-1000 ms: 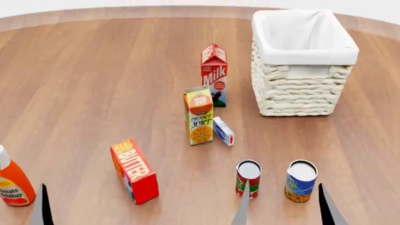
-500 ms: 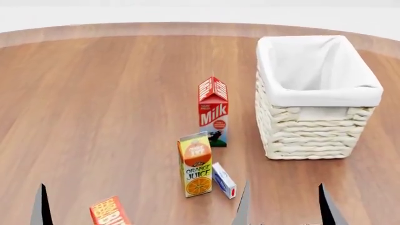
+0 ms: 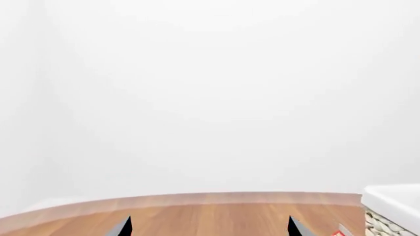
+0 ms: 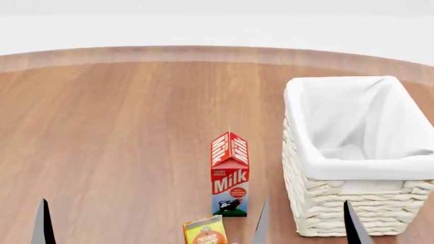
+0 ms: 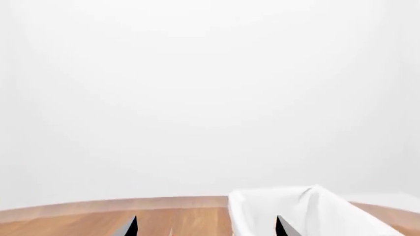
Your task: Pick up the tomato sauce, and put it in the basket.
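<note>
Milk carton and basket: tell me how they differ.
The milk carton is a slim, tall, red, white and blue printed box with a closed gabled top; the basket is wide, cream woven wicker, open-topped with a white cloth lining. The carton is far narrower. Both stand upright on the wooden table.

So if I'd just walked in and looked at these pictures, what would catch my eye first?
Probably the big cream wicker basket with its white cloth lining, standing on the right of the wooden table. Next, the red milk carton upright just to its left, with the top of an orange juice carton peeking in at the head view's bottom edge. The dark gripper fingertips poke up along that edge too.
</note>
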Tool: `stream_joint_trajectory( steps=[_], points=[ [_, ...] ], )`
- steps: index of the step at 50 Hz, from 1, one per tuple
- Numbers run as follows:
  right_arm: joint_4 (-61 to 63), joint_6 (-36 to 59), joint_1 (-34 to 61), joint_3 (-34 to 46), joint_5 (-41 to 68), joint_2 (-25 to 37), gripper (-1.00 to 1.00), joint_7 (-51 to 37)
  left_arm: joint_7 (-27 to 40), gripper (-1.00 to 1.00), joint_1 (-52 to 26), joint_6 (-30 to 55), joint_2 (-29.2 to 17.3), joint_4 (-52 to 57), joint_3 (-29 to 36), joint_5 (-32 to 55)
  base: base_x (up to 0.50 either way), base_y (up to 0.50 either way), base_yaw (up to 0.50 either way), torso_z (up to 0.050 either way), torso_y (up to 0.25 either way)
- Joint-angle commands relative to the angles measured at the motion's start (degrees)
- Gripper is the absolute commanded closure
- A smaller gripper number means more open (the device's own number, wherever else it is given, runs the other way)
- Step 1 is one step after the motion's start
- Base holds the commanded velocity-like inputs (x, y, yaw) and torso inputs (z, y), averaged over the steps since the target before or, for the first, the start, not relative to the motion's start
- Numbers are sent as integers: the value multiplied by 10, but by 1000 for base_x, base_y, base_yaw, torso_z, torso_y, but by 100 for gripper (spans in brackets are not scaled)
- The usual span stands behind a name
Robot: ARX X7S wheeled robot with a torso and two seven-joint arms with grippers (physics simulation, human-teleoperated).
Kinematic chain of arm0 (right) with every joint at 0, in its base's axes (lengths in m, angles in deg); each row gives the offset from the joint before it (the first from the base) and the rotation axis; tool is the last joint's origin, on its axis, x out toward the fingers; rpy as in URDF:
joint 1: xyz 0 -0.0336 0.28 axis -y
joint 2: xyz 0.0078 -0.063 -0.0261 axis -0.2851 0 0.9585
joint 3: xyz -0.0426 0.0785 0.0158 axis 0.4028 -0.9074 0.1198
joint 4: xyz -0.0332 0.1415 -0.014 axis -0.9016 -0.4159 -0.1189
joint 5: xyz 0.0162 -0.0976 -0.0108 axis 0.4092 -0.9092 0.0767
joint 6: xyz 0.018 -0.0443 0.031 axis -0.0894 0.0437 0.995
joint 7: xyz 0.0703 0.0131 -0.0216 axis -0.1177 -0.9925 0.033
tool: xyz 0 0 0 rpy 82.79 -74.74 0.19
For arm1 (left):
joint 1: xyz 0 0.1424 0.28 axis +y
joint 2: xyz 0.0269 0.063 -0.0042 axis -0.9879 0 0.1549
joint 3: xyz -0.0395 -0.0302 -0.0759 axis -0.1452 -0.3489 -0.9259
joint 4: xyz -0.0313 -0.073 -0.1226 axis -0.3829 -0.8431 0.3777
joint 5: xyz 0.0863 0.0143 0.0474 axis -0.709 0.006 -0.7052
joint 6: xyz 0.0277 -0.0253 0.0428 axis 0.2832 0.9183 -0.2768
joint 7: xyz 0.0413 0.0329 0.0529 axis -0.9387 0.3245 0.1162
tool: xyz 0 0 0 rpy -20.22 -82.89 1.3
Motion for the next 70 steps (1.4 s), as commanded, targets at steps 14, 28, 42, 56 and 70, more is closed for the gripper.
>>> stream_joint_trajectory(
  steps=[14, 28, 42, 56, 70],
  points=[
    [99, 44, -115, -51, 54, 77, -100, 11, 18, -100, -10, -3, -9, -22, 6, -3, 0, 0, 0, 0, 0],
    [97, -6, -264, -100, 45, 90, -100, 4, 27, -100, -11, 2, -14, -20, 12, -4, 0, 0, 0, 0, 0],
    [15, -97, -349, -83, 12, 69, -100, 16, 37, -100, -13, 9, -16, -18, 22, -8, 0, 0, 0, 0, 0],
    [-83, -144, -337, -65, -1, 44, -100, 11, 43, -100, -15, 11, -20, -22, 27, -4, 0, 0, 0, 0, 0],
    [-135, -165, -322, -38, -9, 39, -100, 19, 46, -100, -15, 10, -24, -24, 28, 5, 0, 0, 0, 0, 0]
  ],
)
